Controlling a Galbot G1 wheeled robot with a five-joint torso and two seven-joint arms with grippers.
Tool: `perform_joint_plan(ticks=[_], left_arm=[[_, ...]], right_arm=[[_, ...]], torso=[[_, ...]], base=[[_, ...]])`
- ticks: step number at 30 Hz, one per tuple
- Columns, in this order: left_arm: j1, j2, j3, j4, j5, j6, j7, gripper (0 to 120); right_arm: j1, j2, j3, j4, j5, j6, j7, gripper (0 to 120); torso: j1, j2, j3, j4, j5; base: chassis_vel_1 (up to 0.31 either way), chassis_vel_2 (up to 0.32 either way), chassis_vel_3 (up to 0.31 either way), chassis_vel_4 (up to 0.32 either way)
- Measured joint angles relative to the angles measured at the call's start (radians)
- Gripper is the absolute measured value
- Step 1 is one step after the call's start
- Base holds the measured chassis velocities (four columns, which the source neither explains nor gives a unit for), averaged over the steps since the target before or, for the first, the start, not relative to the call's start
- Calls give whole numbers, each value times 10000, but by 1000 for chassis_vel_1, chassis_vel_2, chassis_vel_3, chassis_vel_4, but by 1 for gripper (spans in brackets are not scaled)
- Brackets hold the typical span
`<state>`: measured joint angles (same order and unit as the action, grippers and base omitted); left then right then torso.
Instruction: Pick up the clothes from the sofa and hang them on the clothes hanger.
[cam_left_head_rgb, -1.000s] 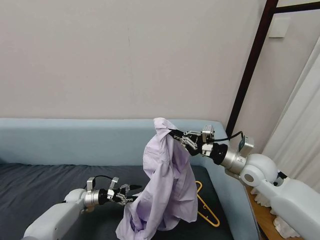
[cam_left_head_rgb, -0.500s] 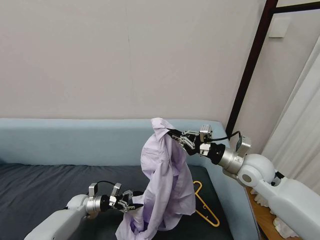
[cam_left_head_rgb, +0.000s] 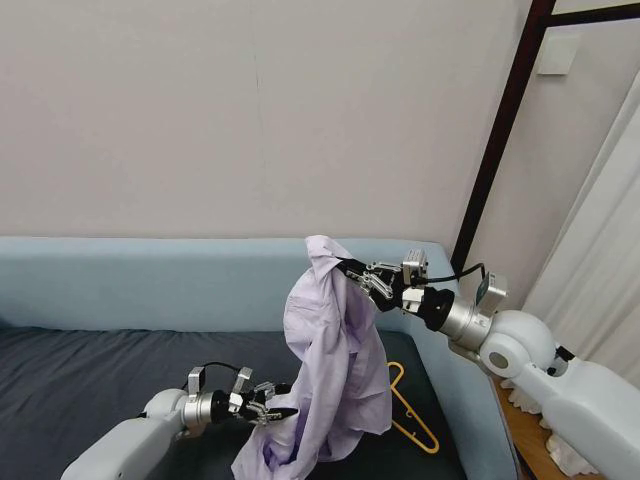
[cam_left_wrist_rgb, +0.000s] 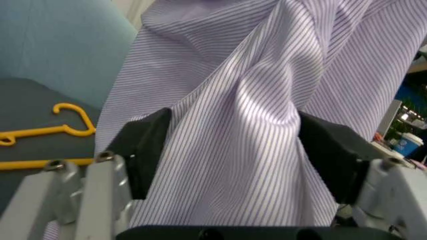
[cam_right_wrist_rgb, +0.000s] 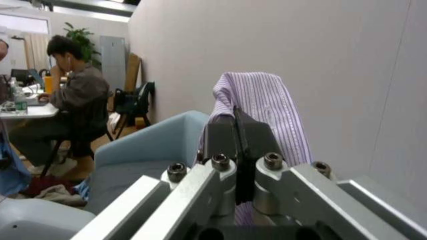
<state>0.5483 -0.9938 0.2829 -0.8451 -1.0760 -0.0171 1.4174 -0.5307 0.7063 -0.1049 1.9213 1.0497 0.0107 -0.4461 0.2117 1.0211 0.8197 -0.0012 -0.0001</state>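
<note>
Against the blue sofa (cam_left_head_rgb: 100, 290), the striped shirt (cam_left_head_rgb: 330, 340) is held aloft at frame centre, pinched at its top by the closed right gripper (cam_left_head_rgb: 350, 272), while the left gripper (cam_left_head_rgb: 280, 412) is found advanced into the lower folds, fingers (cam_left_wrist_rgb: 143, 150) spread astride cloth, a second grasp judged imminent.

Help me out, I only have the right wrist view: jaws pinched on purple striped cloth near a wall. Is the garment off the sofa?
Observer: Mostly. In the head view the shirt hangs from the right gripper, with its lower end down at the sofa seat.
Operator: Where's the left arm?
Observer: The left gripper is low at the shirt's lower part, jaws open with cloth between them.
Operator: And the hanger?
Observer: A yellow hanger lies on the seat beside the shirt.
</note>
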Motion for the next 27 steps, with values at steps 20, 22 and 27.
perform_joint_plan(ticks=[20,22,27], left_arm=[[287,460,-320,-844,-1097,-500,-1991,0],[312,486,-387,-952,-1198,-586,-2218,0],[469,702,-1035,-2041,-1804,-1356,-4609,0]], right_arm=[[-162,-10,-35,-61,-141,17,421,0],[-164,-1,-35,-82,-223,4,539,0],[-168,120,-150,-186,-1218,-769,2706,0]], torso=[[0,0,0,1,-1],[0,0,0,1,-1],[0,0,0,1,-1]], base=[[0,0,0,0],[0,0,0,0],[0,0,0,0]])
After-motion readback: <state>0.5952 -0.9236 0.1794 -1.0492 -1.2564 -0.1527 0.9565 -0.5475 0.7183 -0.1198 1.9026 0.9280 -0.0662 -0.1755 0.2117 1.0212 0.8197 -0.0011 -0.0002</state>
